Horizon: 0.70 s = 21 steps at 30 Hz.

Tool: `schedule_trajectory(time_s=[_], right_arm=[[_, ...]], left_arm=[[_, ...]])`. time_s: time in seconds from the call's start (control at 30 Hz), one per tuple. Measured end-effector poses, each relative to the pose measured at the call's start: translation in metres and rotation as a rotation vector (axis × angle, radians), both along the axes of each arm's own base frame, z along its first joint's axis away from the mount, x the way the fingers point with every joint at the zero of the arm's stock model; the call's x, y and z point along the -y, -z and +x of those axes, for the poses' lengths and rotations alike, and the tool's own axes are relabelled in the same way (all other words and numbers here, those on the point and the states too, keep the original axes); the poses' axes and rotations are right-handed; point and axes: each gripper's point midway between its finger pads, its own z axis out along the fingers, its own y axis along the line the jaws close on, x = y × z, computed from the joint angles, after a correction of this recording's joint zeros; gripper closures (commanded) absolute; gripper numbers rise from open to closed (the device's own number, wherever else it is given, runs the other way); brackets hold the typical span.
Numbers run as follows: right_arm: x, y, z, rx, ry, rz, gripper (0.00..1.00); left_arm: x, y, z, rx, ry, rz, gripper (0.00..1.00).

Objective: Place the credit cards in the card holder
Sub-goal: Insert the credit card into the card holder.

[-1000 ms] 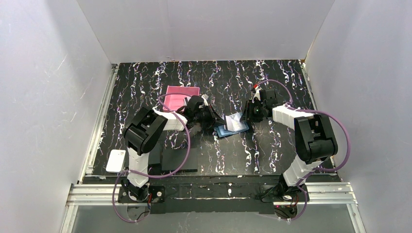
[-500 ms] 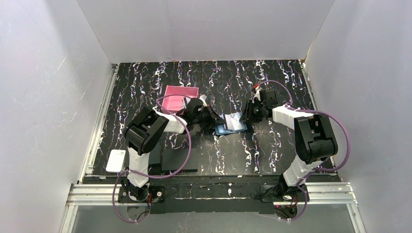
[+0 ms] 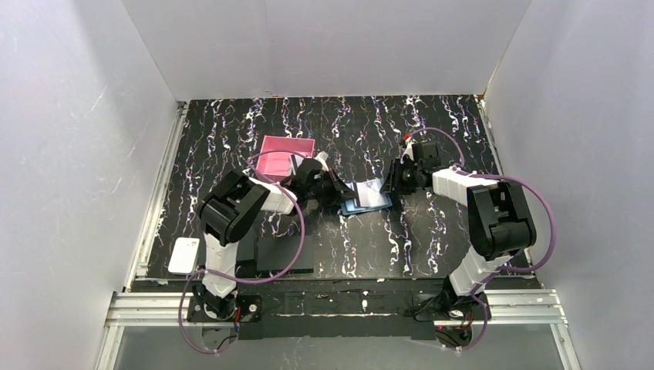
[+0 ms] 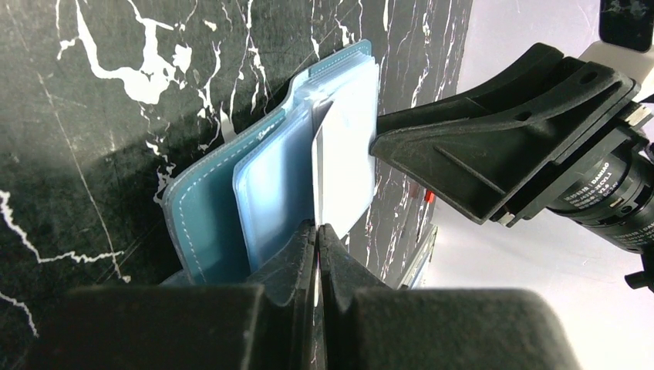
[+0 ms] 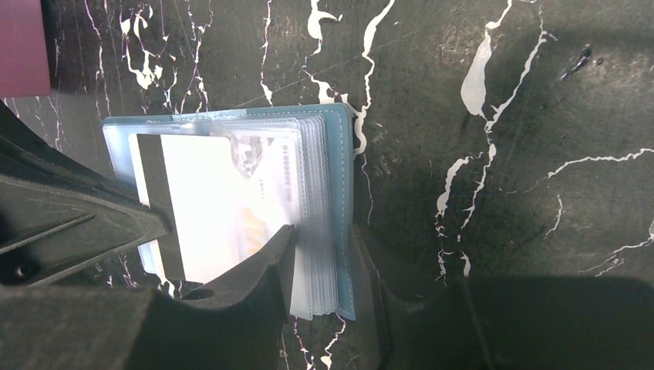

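Near the middle of the tabletop (image 3: 370, 247), the left tool (image 4: 317, 231) is clenched on the edge of a white, black-striped credit card (image 4: 343, 177). The card lies against the clear sleeves of a blue case (image 5: 343, 154). The right tool (image 5: 324, 285) grasps that case's spine edge. The card could snag a sleeve and drag the case, or slip free. Farther back sits the pink box; its contents cannot be told.
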Motion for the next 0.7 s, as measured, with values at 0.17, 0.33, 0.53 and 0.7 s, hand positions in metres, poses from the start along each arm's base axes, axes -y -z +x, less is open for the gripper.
schedule_trajectory(time_s=[0.17, 0.33, 0.53, 0.7], right_arm=[[0.000, 0.000, 0.000, -0.001, 0.000, 0.003, 0.62], [0.000, 0.000, -0.001, -0.003, 0.007, 0.013, 0.61], [-0.001, 0.000, -0.001, -0.006, 0.033, 0.045, 0.60], [-0.001, 0.000, -0.002, -0.012, 0.033, 0.048, 0.60]], left_arm=[[0.006, -0.001, 0.005, 0.007, 0.007, -0.008, 1.00], [0.013, 0.001, 0.005, 0.000, 0.014, -0.007, 0.98], [0.010, 0.011, 0.001, -0.030, 0.028, 0.082, 0.71], [0.011, 0.005, 0.004, -0.026, 0.085, 0.187, 0.55]])
